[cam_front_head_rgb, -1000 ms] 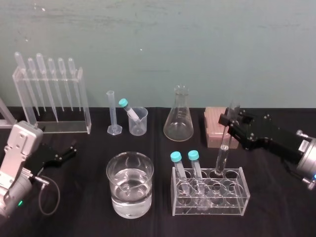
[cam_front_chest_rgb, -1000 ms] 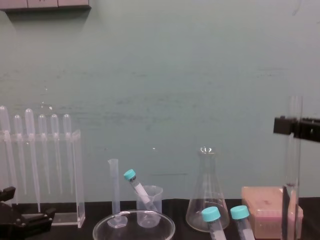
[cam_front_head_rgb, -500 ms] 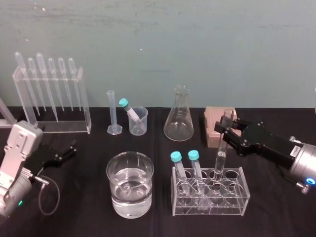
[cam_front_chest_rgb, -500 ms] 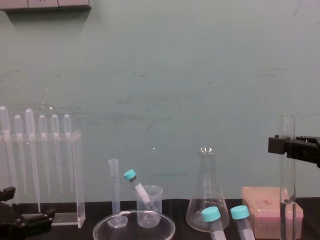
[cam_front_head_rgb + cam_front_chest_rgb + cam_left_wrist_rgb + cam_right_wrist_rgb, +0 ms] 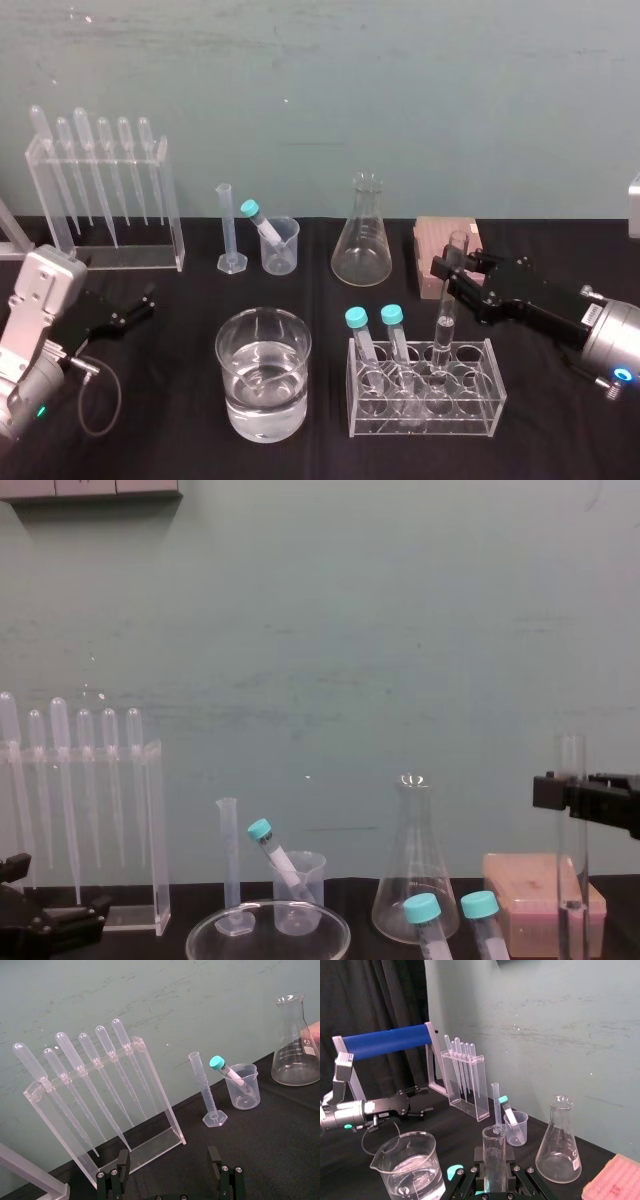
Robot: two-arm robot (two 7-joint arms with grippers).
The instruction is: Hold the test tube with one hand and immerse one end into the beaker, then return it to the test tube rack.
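**A:** Where does the job stand?

**B:** The test tube (image 5: 445,325) is upright in the test tube rack (image 5: 470,400), in a back-row hole toward the rack's right end. The rack sits near the table's front edge, right of centre. The right gripper (image 5: 456,270) is clamped on the tube just below its open mouth.

**A:** So the dip is done?

**B:** That's a judgement. The chest view shows a faint line low in the tube, possibly a trace of liquid, which would suit a tube that has been in the water. If so, what's left is to lower the tube the rest of the way into the rack, then let go and draw the arm clear. The rounded end is not yet seated on the rack's floor.

**A:** And the beaker?

**B:** The beaker (image 5: 235,350) stands just left of the rack, near the front edge at the table's middle, about half full of clear liquid. Nothing is in it or touching it.

**A:** How does the tube look?

**B:** Long, slim, clear glass with no cap. It rises well above the two teal-capped tubes (image 5: 365,345) leaning at the rack's left end, and it stands apart from them.

**A:** The other arm?

**B:** The left gripper (image 5: 138,306) is parked near the table's left edge, fingers spread, holding nothing.
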